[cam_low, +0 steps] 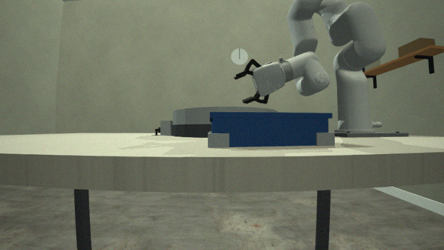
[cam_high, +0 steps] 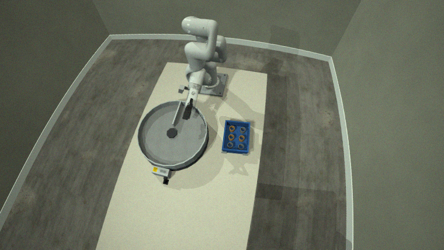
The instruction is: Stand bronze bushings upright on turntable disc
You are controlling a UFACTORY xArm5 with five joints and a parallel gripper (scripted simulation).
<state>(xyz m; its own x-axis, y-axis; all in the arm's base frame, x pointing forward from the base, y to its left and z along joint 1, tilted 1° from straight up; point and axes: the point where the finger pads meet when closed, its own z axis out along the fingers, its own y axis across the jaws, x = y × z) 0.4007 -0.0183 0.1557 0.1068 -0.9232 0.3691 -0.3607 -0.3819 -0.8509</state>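
Observation:
A blue crate sits on the table right of the turntable. It holds three bronze bushings and three steel bushings, all upright in their cells. The grey turntable disc has a raised rim and a dark hub at its middle; nothing stands on the disc. My gripper is open and empty, above the disc's far edge. In the side view the gripper hangs well above the turntable, and the crate hides its contents.
A thin grey bar runs from the turntable's far rim toward the hub. A small control box sits at the turntable's near edge. The arm's base plate is bolted at the table's far side. A wooden wall shelf hangs behind the arm.

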